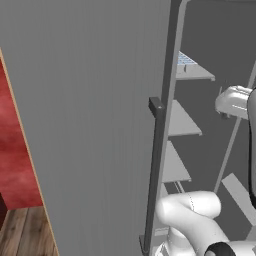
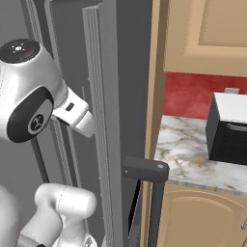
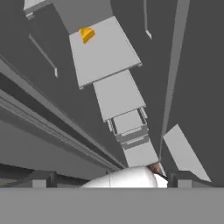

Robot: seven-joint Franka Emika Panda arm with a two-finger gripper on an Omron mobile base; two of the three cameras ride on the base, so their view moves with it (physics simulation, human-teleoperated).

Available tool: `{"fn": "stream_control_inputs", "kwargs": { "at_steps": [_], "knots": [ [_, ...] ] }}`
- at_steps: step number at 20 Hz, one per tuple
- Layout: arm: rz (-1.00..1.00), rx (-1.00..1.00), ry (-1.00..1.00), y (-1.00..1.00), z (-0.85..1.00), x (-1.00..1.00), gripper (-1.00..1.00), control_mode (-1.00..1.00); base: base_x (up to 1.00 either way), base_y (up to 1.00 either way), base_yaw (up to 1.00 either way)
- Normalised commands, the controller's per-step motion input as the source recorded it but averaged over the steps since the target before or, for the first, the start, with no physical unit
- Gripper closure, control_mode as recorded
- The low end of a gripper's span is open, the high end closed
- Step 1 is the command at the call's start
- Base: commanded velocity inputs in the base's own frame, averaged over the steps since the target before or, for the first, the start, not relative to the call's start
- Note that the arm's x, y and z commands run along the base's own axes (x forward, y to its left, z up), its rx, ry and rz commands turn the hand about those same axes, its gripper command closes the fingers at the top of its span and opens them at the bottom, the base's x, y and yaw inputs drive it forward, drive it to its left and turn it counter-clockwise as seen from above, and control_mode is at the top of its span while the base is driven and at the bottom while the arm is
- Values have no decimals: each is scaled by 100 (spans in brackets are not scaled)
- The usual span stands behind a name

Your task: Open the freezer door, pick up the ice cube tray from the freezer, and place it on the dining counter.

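1. Ice cube tray (image 1: 185,59), pale blue with a grid of cells, lies on the top shelf (image 1: 195,71) of the freezer (image 1: 220,45), at that shelf's back left corner, partly hidden behind the edge of the freezer door (image 1: 90,115).
2. Below that shelf, the left base view shows further light grey shelves stepping down inside the grey interior.
3. The freezer door stands swung open, its brushed grey face turned toward the left base camera; its dark vertical bar handle (image 1: 154,175) runs down the door's right edge.
4. In the right base view the door is seen edge-on (image 2: 103,120), with the handle's (image 2: 153,193) upper bracket jutting out to the right.
5. The hand view looks along a column of shelves (image 3: 105,50); a small orange-yellow wedge (image 3: 86,34) lies near the far left corner of one large shelf.
6. The gripper (image 3: 107,178) shows as two small dark tips at the bottom of the hand view, spread fully apart with nothing between them; it holds nothing.
7. The white arm (image 2: 34,91) reaches into the freezer opening in both base views.
8. Right of the freezer stands a tan wood side panel (image 2: 155,96), then a marble-topped bench (image 2: 193,154) carrying a black, white-topped appliance (image 2: 229,130) at its right end, against a red wall (image 2: 188,99).
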Motion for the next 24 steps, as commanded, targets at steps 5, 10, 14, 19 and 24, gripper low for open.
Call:
{"fn": "stream_control_inputs", "kwargs": {
  "at_steps": [5, 10, 14, 19, 24],
  "knots": [
    [-23, 17, 0, -1, 0, 43, -100, -100, 0, 0, 0],
    [-23, 15, 0, 0, 0, 41, -100, -100, 0, 0, 0],
    [-19, 18, -4, 0, 0, 37, -100, -100, 0, 0, 0],
    [-17, 16, -10, 0, 0, 38, -100, -100, 0, 0, 0],
    [-15, 13, -14, 0, 3, 38, -100, -100, 0, 0, 0]
  ]
}}
